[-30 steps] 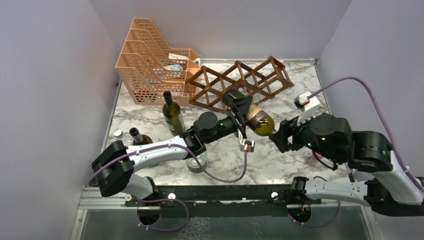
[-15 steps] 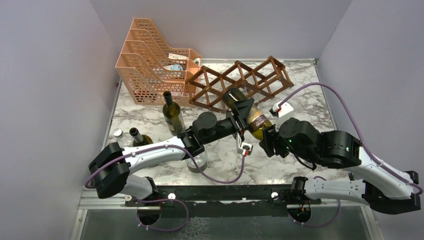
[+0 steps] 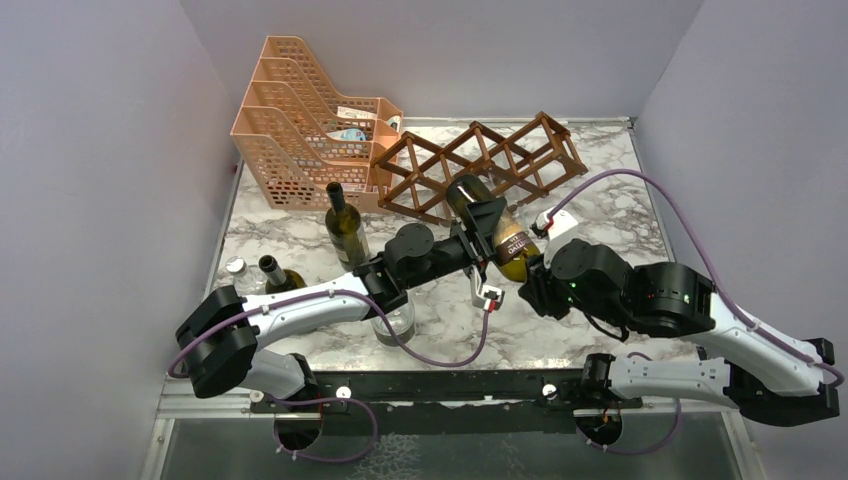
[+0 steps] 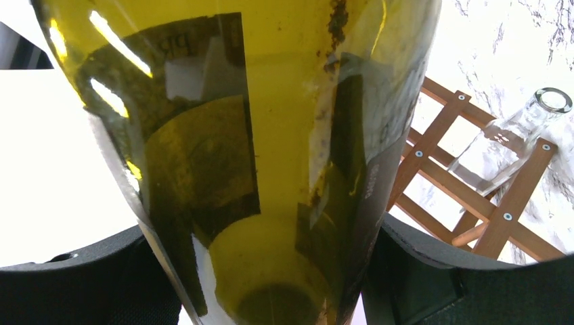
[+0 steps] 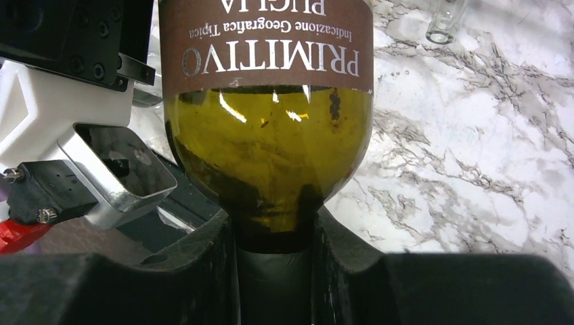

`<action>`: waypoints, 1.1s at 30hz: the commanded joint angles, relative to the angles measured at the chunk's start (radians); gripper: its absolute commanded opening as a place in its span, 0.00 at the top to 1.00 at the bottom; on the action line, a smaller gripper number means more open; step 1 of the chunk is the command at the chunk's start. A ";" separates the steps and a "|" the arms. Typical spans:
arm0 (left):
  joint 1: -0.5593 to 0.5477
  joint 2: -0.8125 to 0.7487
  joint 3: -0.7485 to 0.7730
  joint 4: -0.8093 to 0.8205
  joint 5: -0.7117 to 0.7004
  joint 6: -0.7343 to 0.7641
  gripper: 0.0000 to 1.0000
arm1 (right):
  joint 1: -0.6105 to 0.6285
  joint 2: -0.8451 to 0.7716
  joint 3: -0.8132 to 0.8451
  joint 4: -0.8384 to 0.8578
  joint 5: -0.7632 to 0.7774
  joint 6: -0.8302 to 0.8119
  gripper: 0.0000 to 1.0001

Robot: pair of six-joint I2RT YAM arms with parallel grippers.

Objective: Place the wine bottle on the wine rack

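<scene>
Since 1 s ago your right arm has lowered a little and shifted slightly leftward. The right gripper (image 3: 527,280) went from spread wide to clamped on the neck of the olive-green glass wine bottle (image 3: 512,245) w/ the brown PRIMITIVO label. The left arm and the bottle barely shifted.

L to R now:

- **Far left:** the peach-orange perforated plastic tiered file tray (image 3: 285,120) stands by the back wall.
- **Near of the tray:** on the white-grey marble tabletop (image 3: 620,210) there's an upright green glass bottle (image 3: 346,228). A second dark-necked bottle (image 3: 273,270) sits closer to the left edge.
- **Under the left forearm:** a clear glass vessel (image 3: 392,322); can't tell more about it.
- **Centre:** the left gripper (image 3: 489,222) is spread wide, its black fingers (image 4: 433,271) pressed on either side of the wine bottle's body. The bottle is tilted, base pointing far-left and neck near-right, carried off the tabletop btwn your two arms.
- **Bottle vs rack:** the base end overlaps the near edge of the reddish-brown wooden lattice wine rack (image 3: 480,160) in the top view. It isn't in any diamond opening. Touching the slats or not, can't tell.
- **Right:** in the right wrist view the black fingers (image 5: 203,271) hug the neck just below the shoulder, label upside-down above them.
</scene>
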 commanded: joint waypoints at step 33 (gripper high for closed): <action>-0.057 -0.201 0.091 0.080 -0.260 -1.133 0.01 | -0.007 -0.097 0.003 0.079 0.357 0.191 0.99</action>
